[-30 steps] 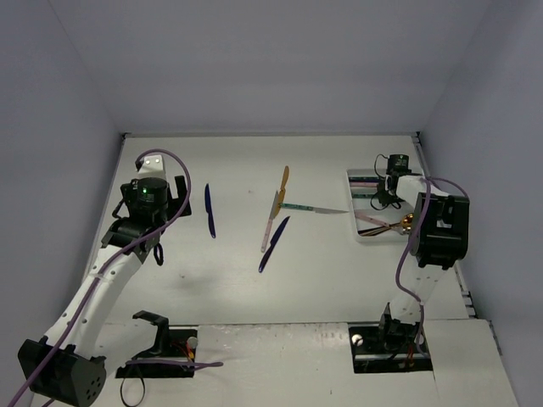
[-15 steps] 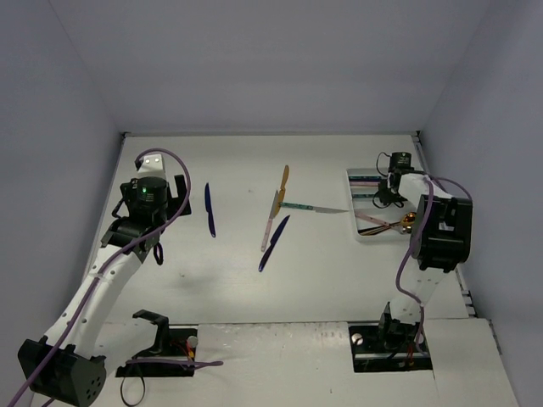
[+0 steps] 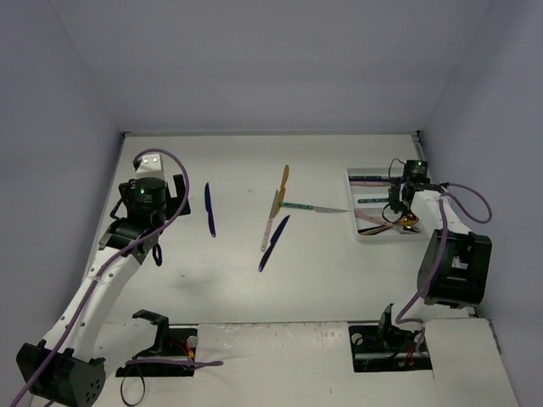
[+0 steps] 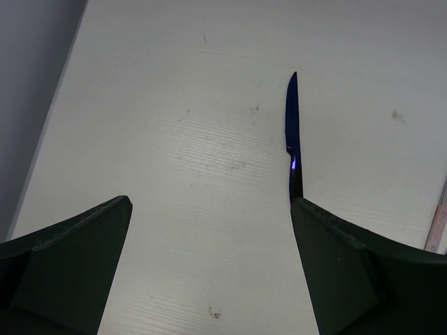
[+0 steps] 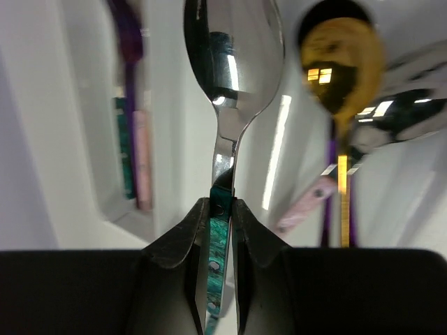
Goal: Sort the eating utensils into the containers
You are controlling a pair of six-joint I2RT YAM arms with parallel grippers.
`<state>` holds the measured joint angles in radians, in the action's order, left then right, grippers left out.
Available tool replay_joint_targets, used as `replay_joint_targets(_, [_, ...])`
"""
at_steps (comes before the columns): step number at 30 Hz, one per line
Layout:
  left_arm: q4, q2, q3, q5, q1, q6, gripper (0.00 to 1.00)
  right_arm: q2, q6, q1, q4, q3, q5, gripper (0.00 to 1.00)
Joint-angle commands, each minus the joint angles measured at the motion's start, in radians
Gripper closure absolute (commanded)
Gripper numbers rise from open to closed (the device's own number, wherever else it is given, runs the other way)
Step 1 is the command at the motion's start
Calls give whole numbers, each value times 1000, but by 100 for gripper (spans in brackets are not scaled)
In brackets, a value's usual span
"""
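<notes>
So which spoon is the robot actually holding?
The silver-bowled metal spoon with the teal handle, pinched in the right arm's jaws. The gold-bowled spoon beside it lies in the white plastic tray.

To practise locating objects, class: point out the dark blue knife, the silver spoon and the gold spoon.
dark blue knife [image 4: 292,115], left wrist view, its blade.
silver spoon [image 5: 234,49], right wrist view, its bowl.
gold spoon [image 5: 341,59], right wrist view, its bowl.

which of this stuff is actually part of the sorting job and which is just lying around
Job: spoon in right gripper, blue knife, gold utensil, pink-handled utensil, dark blue utensil, teal-handled knife, white tray.
Lying about: black clamp, purple cable, both at near edge.
</notes>
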<state>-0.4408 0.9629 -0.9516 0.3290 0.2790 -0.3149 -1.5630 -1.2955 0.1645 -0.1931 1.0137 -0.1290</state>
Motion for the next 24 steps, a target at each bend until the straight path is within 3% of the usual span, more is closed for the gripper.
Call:
replay_joint_targets(1, [43,-21,-15,-13,-8,-10,3,93,58,70,-5,-74,15,100])
replay_joint_targets(7, [42,-23,-15,-15,-8,-10,3,97,133,124,-3,-133,46,98])
replay_joint_targets(11, [43,-19,-15,-11,-8,-10,3,82,198,130,-4,-114,40,66])
replay_joint_targets(15, [43,-16,-16,-15,-8,-10,3,110,233,125,-5,-96,34,43])
replay_joint_targets(20, [42,-10,-18,-15,-8,-9,3,161,295,79,-5,-62,11,38])
replay_joint_targets(24, [42,-7,-18,-18,-8,-9,3,200,455,-138,-5,15,-123,33])
